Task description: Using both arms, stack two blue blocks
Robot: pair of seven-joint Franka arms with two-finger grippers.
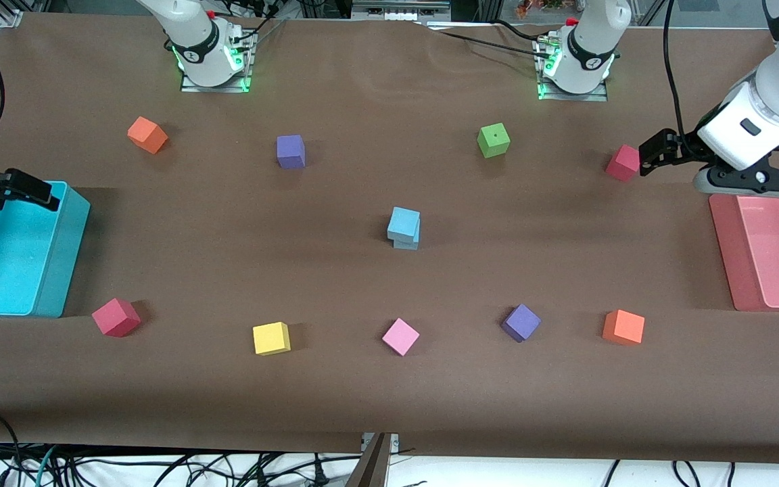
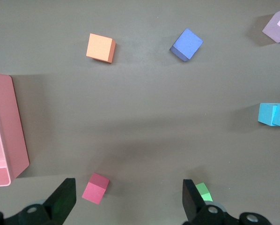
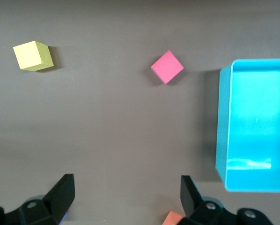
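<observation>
Two light blue blocks stand stacked in the middle of the table, the upper block [image 1: 404, 222] sitting slightly askew on the lower block [image 1: 406, 243]. The stack [image 2: 274, 115] also shows at the edge of the left wrist view. My left gripper [image 1: 650, 155] hangs open and empty by the pink tray at the left arm's end, beside a red cube [image 1: 623, 162]. In its own view the left gripper [image 2: 128, 190] has wide jaws over bare cloth and that red cube [image 2: 95, 188]. My right gripper [image 1: 43, 194] hangs open and empty over the cyan bin's rim. The right gripper [image 3: 126, 185] holds nothing in its wrist view.
A cyan bin [image 1: 68, 260] stands at the right arm's end, a pink tray [image 1: 724, 260] at the left arm's end. Loose cubes ring the stack: orange [image 1: 147, 134], purple [image 1: 291, 151], green [image 1: 493, 140], red, red [image 1: 116, 317], yellow [image 1: 271, 338], pink [image 1: 400, 336], purple [image 1: 521, 322], orange [image 1: 623, 327].
</observation>
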